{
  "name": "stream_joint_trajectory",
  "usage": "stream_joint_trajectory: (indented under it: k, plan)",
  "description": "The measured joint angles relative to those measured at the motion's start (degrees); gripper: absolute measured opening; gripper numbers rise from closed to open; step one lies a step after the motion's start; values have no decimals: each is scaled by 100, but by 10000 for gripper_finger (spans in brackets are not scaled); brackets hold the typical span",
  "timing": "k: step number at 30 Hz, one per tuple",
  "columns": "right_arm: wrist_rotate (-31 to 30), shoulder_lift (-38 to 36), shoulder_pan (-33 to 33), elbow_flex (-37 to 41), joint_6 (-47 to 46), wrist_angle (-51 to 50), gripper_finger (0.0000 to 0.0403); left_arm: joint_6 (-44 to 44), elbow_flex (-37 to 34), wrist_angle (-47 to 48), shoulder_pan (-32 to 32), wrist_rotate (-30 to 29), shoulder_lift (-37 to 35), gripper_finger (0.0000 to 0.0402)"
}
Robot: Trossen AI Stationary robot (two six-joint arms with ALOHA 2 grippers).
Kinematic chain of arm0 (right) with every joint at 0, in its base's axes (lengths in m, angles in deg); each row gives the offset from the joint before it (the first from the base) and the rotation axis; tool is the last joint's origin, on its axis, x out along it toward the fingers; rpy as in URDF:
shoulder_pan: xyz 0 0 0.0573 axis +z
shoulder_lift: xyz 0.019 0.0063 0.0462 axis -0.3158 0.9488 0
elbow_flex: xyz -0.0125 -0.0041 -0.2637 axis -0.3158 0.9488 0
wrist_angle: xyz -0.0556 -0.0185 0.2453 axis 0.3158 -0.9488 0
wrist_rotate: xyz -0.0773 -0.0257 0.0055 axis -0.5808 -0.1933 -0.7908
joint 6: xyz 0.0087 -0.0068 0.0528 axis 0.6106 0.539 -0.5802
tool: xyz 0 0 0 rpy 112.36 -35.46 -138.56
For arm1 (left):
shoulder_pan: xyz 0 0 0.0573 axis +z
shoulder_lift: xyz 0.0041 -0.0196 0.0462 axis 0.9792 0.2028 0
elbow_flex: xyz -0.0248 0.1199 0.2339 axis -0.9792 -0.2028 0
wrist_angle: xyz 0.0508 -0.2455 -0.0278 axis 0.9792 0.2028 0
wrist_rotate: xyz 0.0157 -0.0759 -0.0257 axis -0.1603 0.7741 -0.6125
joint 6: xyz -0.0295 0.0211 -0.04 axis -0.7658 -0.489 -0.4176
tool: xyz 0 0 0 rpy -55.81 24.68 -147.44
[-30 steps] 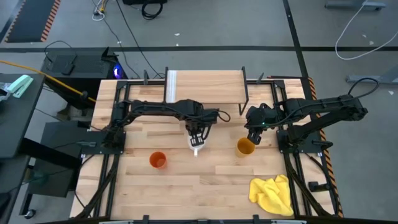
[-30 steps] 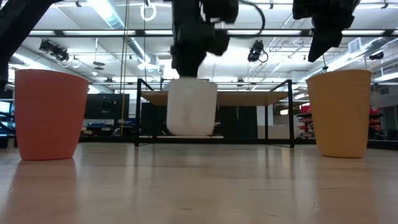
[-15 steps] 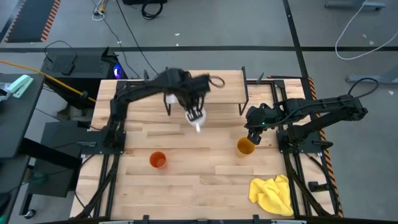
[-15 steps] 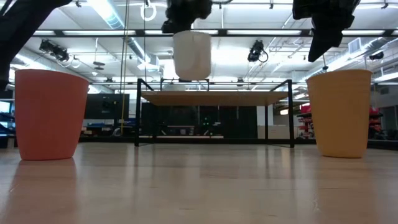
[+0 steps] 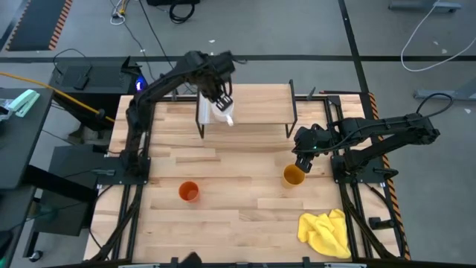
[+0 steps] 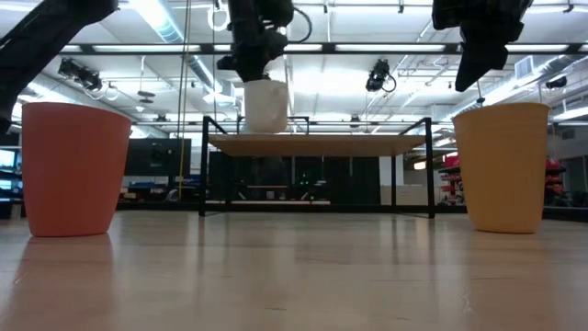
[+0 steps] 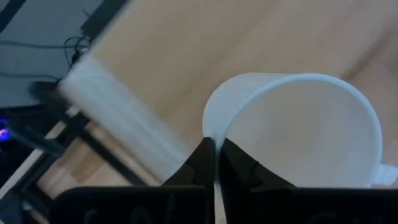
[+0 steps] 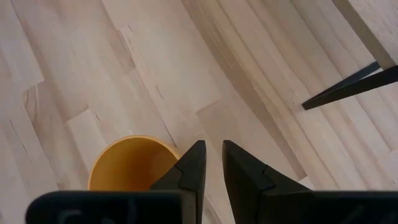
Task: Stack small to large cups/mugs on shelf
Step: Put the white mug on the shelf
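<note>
My left gripper (image 6: 259,72) is shut on the white mug (image 6: 266,106) and holds it just above the left part of the light-wood shelf (image 5: 253,104), near its pale strip (image 7: 118,118). The mug's handle (image 7: 387,175) shows in the left wrist view. The orange-red cup (image 5: 189,191) stands on its base on the table at the near left. The mustard-yellow cup (image 5: 294,176) stands at the right. My right gripper (image 5: 301,161) is slightly open and empty. It hovers above that cup's far side (image 8: 134,163). My left gripper pinches the mug's rim (image 7: 214,138), one finger inside the mug and one outside against its wall. The fingers come from above, pointing down. The mug hangs upright below them, clear of the table and just over the shelf plank (image 6: 317,144).
A crumpled yellow cloth (image 5: 327,232) lies at the table's near right corner. The shelf's thin black legs (image 6: 204,170) stand at the table's far side. Bare tabletop lies between the two standing cups.
My left gripper has lifted the white mug off the table's middle and carried it up and toward the far edge. The mug now hangs over the shelf's left part and is still upright.
</note>
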Motion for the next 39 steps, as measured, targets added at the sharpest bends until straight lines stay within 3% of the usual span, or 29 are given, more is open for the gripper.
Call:
stream_joint_trajectory:
  k: [11, 39]
  plan:
    - [-2, 0, 0, 0, -9, 2, 61, -4, 0, -2, 740, 414, -1, 11]
    - [-2, 0, -2, 0, -4, 48, 61, 155, -166, -6, 756, 533, 62, 11]
